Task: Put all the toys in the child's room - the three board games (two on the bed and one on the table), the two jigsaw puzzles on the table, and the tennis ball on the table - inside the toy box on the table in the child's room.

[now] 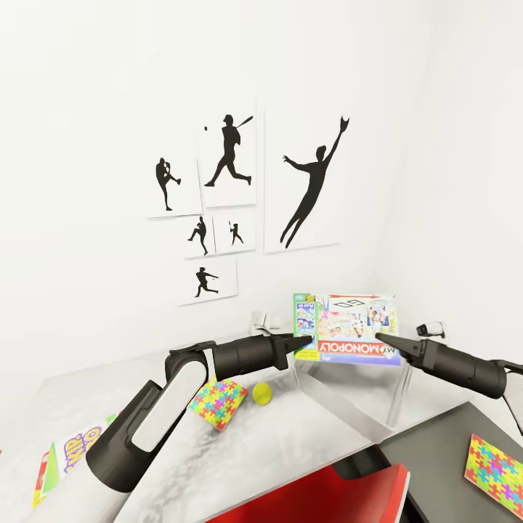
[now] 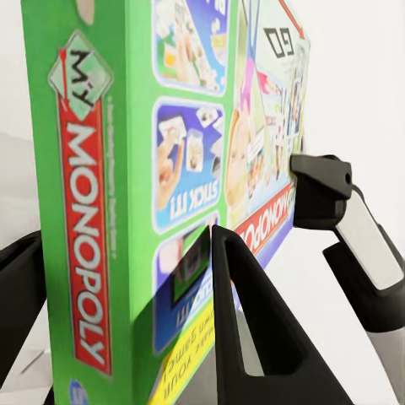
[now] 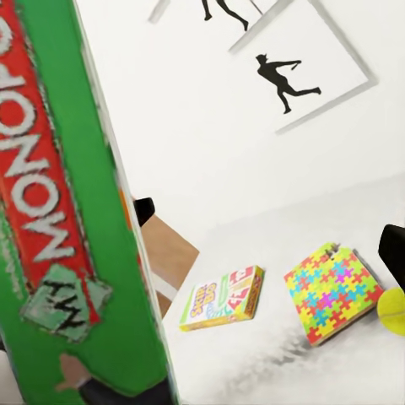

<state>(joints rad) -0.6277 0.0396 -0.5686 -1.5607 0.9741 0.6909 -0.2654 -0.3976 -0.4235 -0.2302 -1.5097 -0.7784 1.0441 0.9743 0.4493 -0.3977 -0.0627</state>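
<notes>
Above the far corner of the tabletop (image 1: 319, 428), held aloft between both arms: the Monopoly box (image 1: 347, 328), long axis running across from one gripper to the other, printed face tilted toward the head camera and lettering upside down; left gripper (image 1: 303, 341) pressing its left edge, right gripper (image 1: 385, 340) open wide at its right edge, so neither arm nearer than the other. Seen from the left wrist, one dark finger lying across the printed face beside the green edge; fingers apparently narrowed about the box rather than spread wide, though exact gap hard to judge.

Directly beneath the box, a pale, shallow, see-through-looking frame (image 1: 398, 407), probably the toy box; contents not discernible, seemingly nothing in it yet; judged next: straight down and release.

Elsewhere on the tabletop, well apart from that spot: Skip-Bo box (image 1: 69, 457) at the near left edge; one jigsaw puzzle (image 1: 218, 403) under the left forearm; second jigsaw puzzle (image 1: 496, 465) on the dark section at right; tennis ball (image 1: 262, 394) just beside the first puzzle.
</notes>
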